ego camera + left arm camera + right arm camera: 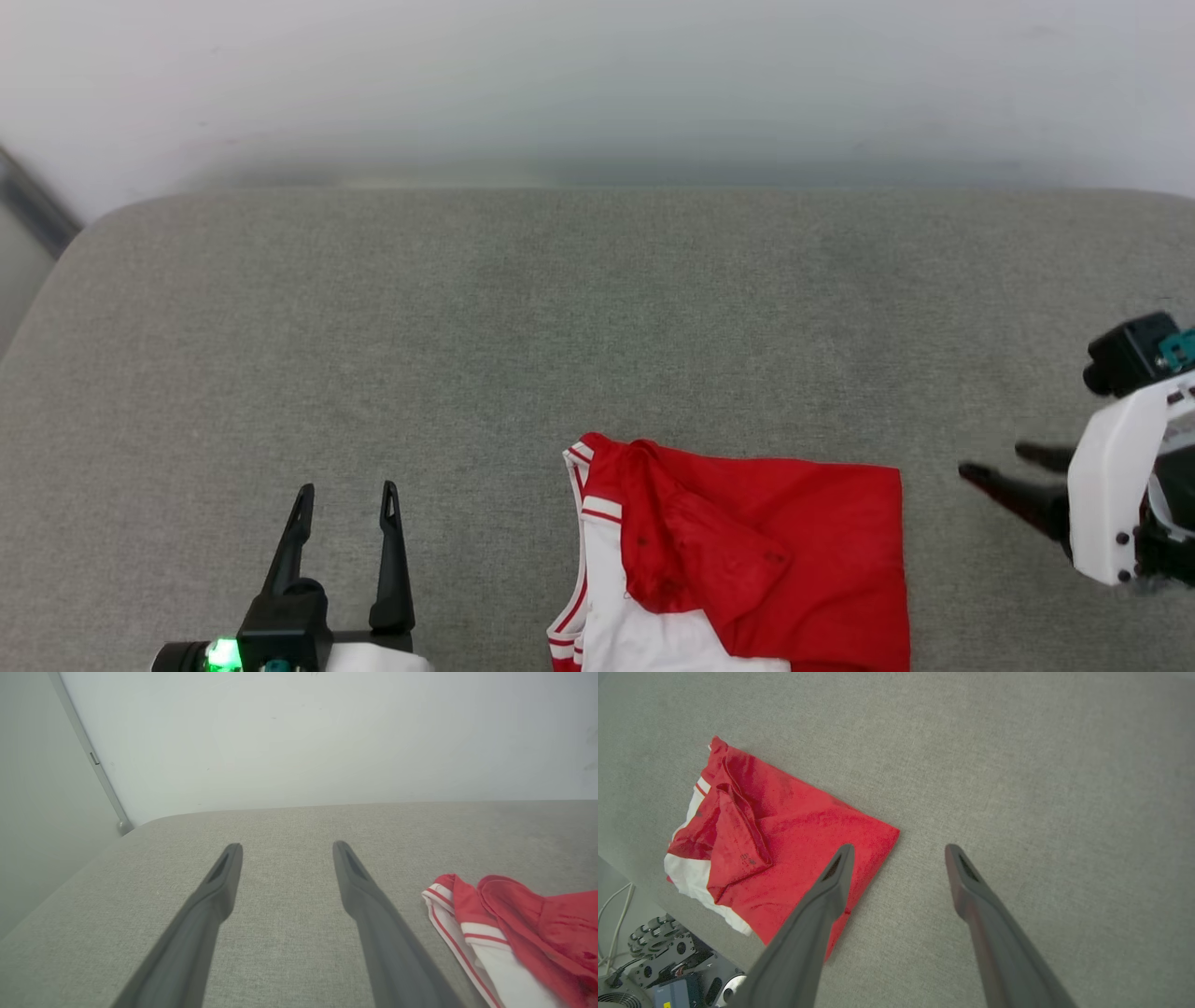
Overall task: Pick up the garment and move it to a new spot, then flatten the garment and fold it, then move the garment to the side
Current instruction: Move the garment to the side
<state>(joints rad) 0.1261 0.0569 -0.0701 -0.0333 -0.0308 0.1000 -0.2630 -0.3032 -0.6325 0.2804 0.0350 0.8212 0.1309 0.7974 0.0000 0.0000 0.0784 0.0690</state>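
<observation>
The garment (766, 551) lies folded in a red packet with a white part and striped trim at the near edge of the grey cushion, reaching past the bottom of the head view. In the left wrist view the garment (518, 933) sits at the lower right; in the right wrist view the garment (784, 844) is a slanted red rectangle at the left. My left gripper (345, 499) stands open to the left of it, nothing between its fingers (224, 877). My right gripper (999, 464) is open too, hovering just right of the packet, its fingers (836, 877) empty.
The grey upholstered surface (560, 308) stretches wide behind the garment, ending at a pale wall (597, 84). A metal strip (93, 760) runs down the wall at the far left. Below the cushion's near edge, robot base parts and cables (654, 966) show.
</observation>
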